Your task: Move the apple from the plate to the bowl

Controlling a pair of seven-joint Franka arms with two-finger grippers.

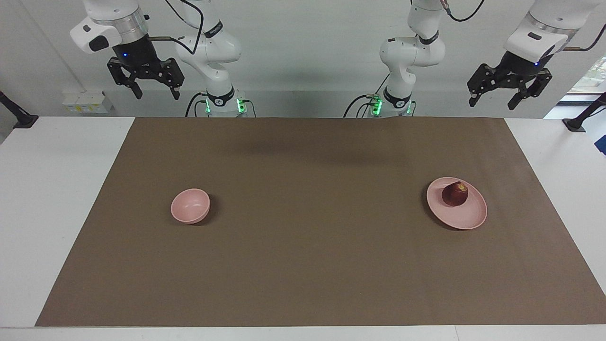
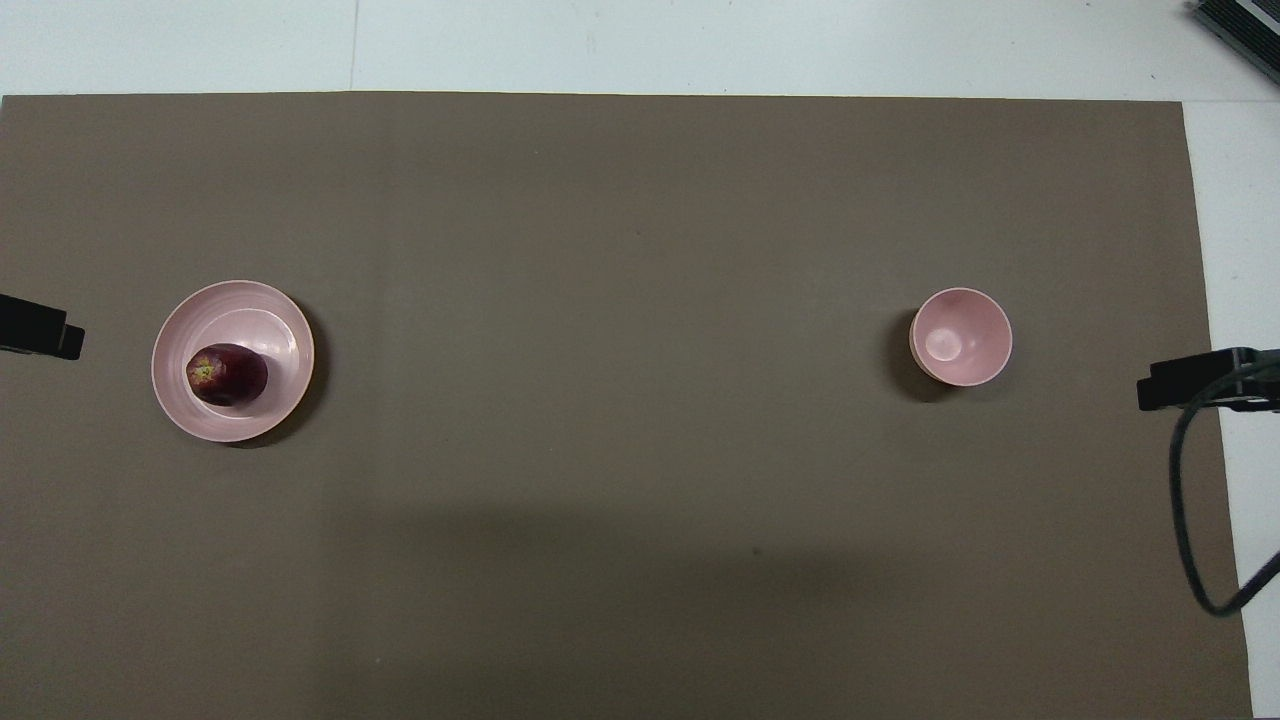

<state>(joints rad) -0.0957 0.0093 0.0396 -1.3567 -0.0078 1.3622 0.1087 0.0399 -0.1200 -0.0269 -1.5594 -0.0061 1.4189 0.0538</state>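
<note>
The dark red apple (image 1: 455, 193) (image 2: 227, 375) lies on the pale pink plate (image 1: 466, 215) (image 2: 270, 320), on the part nearer to the robots, toward the left arm's end of the table. The small deep pink bowl (image 1: 190, 205) (image 2: 961, 336) stands empty toward the right arm's end. My left gripper (image 1: 493, 103) hangs open and empty, high up midway between the table's front and back, at its own end. My right gripper (image 1: 157, 94) hangs open and empty, high up midway between front and back, at its own end. Both arms wait.
A brown mat (image 1: 303, 246) covers most of the white table (image 1: 57, 189); plate and bowl stand on it. A black cable (image 2: 1190, 520) hangs at the right arm's end in the overhead view.
</note>
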